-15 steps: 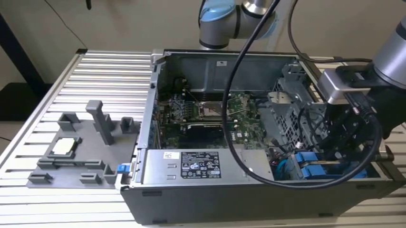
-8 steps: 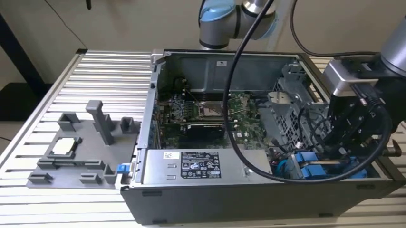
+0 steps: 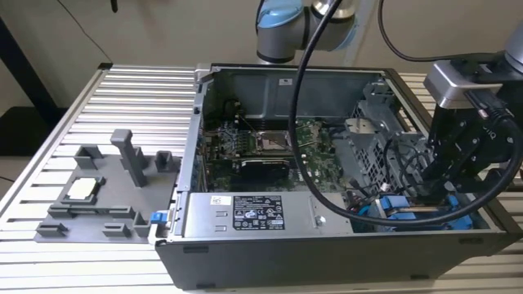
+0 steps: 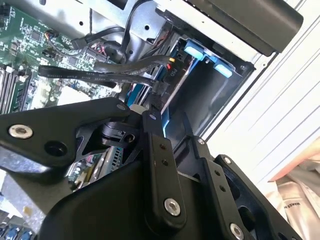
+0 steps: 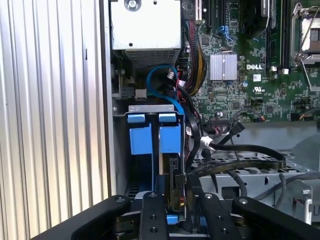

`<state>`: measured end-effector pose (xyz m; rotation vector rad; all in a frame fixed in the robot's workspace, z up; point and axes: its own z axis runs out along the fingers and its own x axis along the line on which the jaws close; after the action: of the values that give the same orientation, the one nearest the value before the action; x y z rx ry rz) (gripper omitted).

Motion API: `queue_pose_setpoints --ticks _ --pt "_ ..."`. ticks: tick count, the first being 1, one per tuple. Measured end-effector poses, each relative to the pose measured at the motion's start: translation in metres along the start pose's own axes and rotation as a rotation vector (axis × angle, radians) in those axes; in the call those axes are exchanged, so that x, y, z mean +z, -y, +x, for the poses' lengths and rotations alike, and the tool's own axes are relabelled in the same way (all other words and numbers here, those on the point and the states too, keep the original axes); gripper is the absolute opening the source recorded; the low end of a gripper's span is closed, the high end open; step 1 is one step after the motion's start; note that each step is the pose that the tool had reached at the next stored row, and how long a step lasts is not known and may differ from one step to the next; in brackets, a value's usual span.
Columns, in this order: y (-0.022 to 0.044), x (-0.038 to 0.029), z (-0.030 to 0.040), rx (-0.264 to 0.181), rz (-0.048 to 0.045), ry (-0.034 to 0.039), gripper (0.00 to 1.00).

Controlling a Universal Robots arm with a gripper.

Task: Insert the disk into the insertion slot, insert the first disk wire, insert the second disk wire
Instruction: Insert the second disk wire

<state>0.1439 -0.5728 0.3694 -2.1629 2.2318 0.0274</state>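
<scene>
The disk sits in the insertion slot [image 5: 145, 108] at the case's front corner on the exterior view's right. Its blue carrier [image 5: 140, 141] shows there, with blue tabs [image 4: 199, 52] also in the second wrist view and blue plastic [image 3: 394, 207] in the exterior view. My gripper [image 3: 452, 187] hangs low over that corner. Its fingers [image 5: 154, 215] close on a black wire connector [image 5: 173, 175] that stands against the disk's end. The same connector [image 4: 163, 82] carries a flat black cable [image 4: 90, 75] running back toward the motherboard. The disk's metal body is mostly hidden.
The open grey case [image 3: 327, 257] lies on a slatted table [image 3: 122, 110]. A labelled power supply [image 3: 253, 214] fills the front, the perforated drive cage [image 3: 372, 150] stands beside the gripper, and loose black and blue cables [image 5: 165, 85] crowd the bay. A grey fixture [image 3: 98, 190] sits at the exterior view's left.
</scene>
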Motion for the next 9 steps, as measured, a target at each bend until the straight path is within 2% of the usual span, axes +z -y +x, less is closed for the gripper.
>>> queue_pose_setpoints --ticks 9 --pt "0.0000 -0.0001 0.0000 0.000 -0.0001 0.0031 0.32"
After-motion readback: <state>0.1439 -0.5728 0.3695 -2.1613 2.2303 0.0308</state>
